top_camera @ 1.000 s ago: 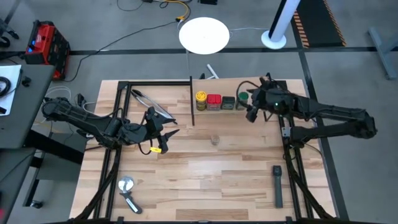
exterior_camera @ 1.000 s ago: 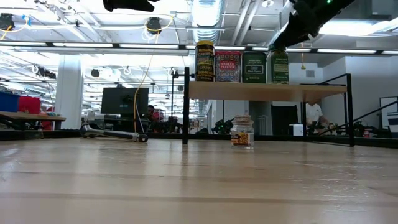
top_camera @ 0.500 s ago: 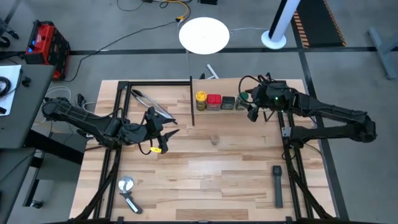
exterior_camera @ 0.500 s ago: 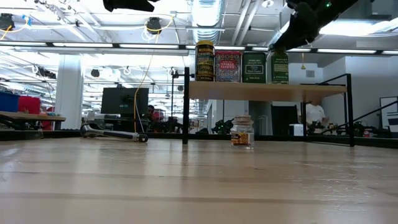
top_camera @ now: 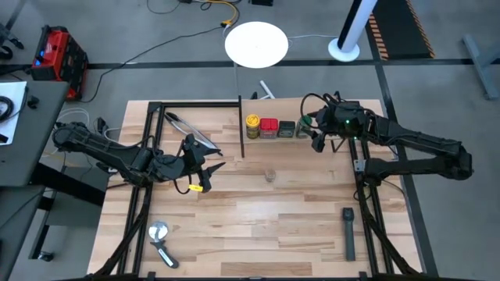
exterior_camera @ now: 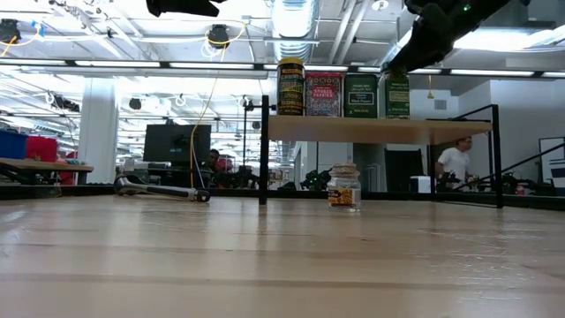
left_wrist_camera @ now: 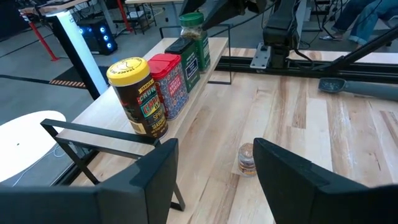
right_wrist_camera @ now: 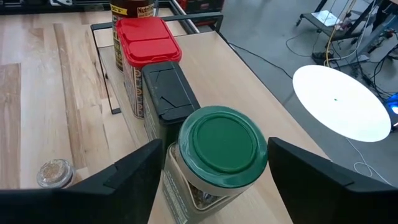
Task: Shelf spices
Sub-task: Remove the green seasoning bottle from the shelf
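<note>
On the shelf (top_camera: 275,109), in a row, stand a yellow jar (top_camera: 252,125), a red tin (top_camera: 269,127), a dark grey tin (top_camera: 287,129) and a green-lidded jar (right_wrist_camera: 221,158). My right gripper (right_wrist_camera: 214,146) is open just above the green-lidded jar, on its right-edge side. Its fingers stand on either side of the lid without a visible touch. A small clear-tan jar (top_camera: 270,175) stands upright on the tabletop in front of the shelf. My left gripper (top_camera: 209,168) waits open at mid-left, above the table, with nothing between its fingers.
Metal tongs (top_camera: 187,127) lie at the far left. A round-headed metal tool (top_camera: 162,242) lies near the front left, and a long black bar tool (top_camera: 349,232) near the front right. Black shelf uprights (exterior_camera: 263,150) stand beside the small jar. A person (exterior_camera: 455,163) shows beyond the table.
My right gripper has barely moved and is still just above the green-lidded jar. The jar stays upright on the shelf.
</note>
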Controlling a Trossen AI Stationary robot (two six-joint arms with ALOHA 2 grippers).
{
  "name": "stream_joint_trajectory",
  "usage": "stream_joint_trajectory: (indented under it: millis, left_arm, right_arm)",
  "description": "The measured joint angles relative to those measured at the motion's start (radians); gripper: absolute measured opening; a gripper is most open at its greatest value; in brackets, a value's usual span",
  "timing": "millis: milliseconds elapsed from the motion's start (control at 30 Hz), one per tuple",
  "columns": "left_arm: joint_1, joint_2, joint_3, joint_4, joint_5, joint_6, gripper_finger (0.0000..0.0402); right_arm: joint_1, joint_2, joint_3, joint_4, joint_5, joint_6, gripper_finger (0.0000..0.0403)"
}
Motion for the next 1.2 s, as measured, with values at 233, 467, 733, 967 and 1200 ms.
stream_joint_trajectory:
  millis: [233, 467, 733, 967, 1200]
  left_arm:
    - [0.0, 0.045, 0.0, 0.006, 0.0, -0.001, 0.0201]
    - [-0.001, 0.116, 0.0, 0.072, -0.004, 0.036, 0.0201]
    - [-0.004, 0.108, 0.0, 0.119, -0.003, 0.086, 0.0201]
    - [-0.004, 0.109, 0.0, 0.116, -0.002, 0.086, 0.0201]
    - [-0.004, 0.109, 0.0, 0.152, 0.0, 0.094, 0.0201]
  right_arm:
    - [0.0, 0.0, 0.0, -0.001, 0.0, 0.0, 0.0269]
    - [0.0, 0.0, 0.0, -0.004, 0.0, 0.013, 0.022]
    - [0.0, -0.001, 0.0, -0.007, 0.0, 0.032, 0.0205]
    - [0.0, -0.001, 0.001, -0.014, 0.0, 0.038, 0.0202]
    - [0.0, -0.007, 0.002, -0.041, 0.002, 0.054, 0.0194]
